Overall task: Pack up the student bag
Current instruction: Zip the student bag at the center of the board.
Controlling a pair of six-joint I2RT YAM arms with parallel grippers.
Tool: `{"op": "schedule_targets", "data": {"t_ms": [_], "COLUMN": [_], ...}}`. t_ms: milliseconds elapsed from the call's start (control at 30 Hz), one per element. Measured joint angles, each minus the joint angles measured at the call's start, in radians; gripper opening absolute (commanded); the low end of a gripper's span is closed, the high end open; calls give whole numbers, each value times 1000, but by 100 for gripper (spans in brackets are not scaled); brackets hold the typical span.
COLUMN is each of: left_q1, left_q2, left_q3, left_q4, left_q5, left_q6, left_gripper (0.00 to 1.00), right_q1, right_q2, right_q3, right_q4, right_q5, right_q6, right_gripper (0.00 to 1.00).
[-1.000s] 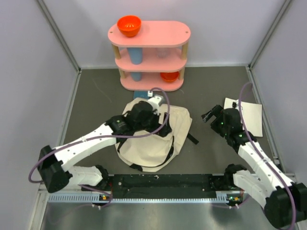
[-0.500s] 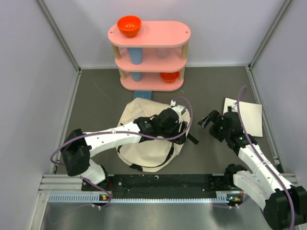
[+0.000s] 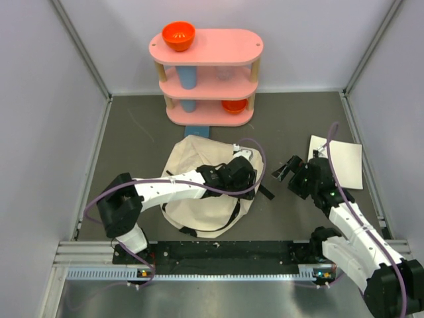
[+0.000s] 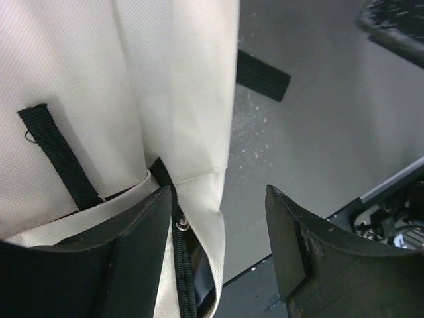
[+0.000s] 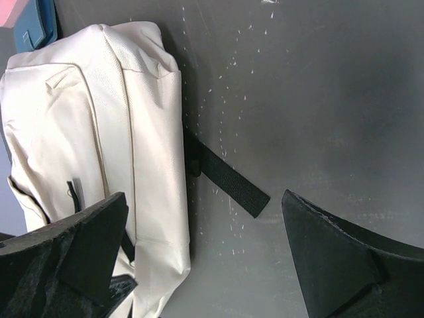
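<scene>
The left arm [image 3: 169, 187] has swung from the top of the student bag [image 3: 189, 156] across to its right edge; the bag lies flat on the dark table [image 3: 132, 146], just in front of the pink shelf [image 3: 209, 76]. The left gripper [image 4: 217, 199] has narrowed part-way, and its fingers now straddle the edge fold beside the zipper [image 4: 180, 228] without pinching it, so opening the bag looks about to begin, with nothing packed yet. The right gripper [image 5: 204, 197] has drifted slightly nearer, over the black strap [image 5: 228, 182], fingers spread wide and empty.
</scene>
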Motion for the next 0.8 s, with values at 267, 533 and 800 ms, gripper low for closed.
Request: {"op": "schedule_targets", "data": {"t_ms": [267, 533, 800], "left_q1": [-8, -11, -10], "left_q2": [28, 27, 29], "left_q3": [8, 16, 27], "left_q4": [-41, -72, -102], "left_q5": [-60, -98, -100], "left_q6": [-26, -34, -42], "left_gripper": [62, 63, 61], "right_q1": [0, 0, 0], "right_q2": [18, 49, 61], "right_q3": [0, 0, 0], "right_q4": [16, 47, 61], "right_q5": [-13, -32, -52], "right_q6": [0, 0, 0], "right_gripper": [98, 98, 98]}}
